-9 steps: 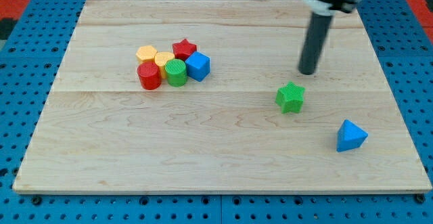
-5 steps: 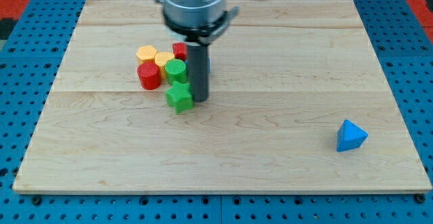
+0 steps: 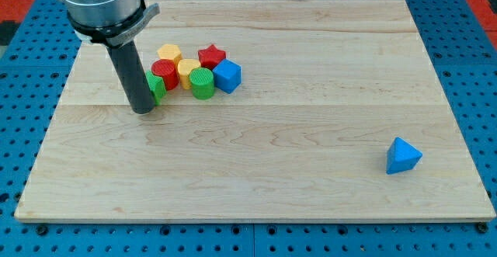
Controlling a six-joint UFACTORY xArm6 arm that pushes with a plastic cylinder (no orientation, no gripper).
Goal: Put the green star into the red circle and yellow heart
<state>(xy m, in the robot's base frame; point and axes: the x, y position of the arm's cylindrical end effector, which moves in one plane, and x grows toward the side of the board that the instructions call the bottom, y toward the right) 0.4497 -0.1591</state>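
Observation:
My tip (image 3: 142,109) rests on the board at the left of the block cluster. The green star (image 3: 157,87) sits right against the rod's right side, partly hidden by it, and touches the red circle (image 3: 167,74). The yellow heart (image 3: 188,68) lies just right of the red circle. A yellow hexagon (image 3: 168,53) is above the red circle. A green cylinder (image 3: 203,83), a red star (image 3: 211,56) and a blue cube (image 3: 227,76) complete the cluster to the right.
A blue triangular block (image 3: 402,156) lies alone near the view's lower right. The wooden board (image 3: 256,179) sits on a blue pegboard; its left edge is close to my rod.
The green star moved left from below the green cylinder to the left side of the red circle. My rod swept left past the cluster. The red circle shifted slightly up and left.

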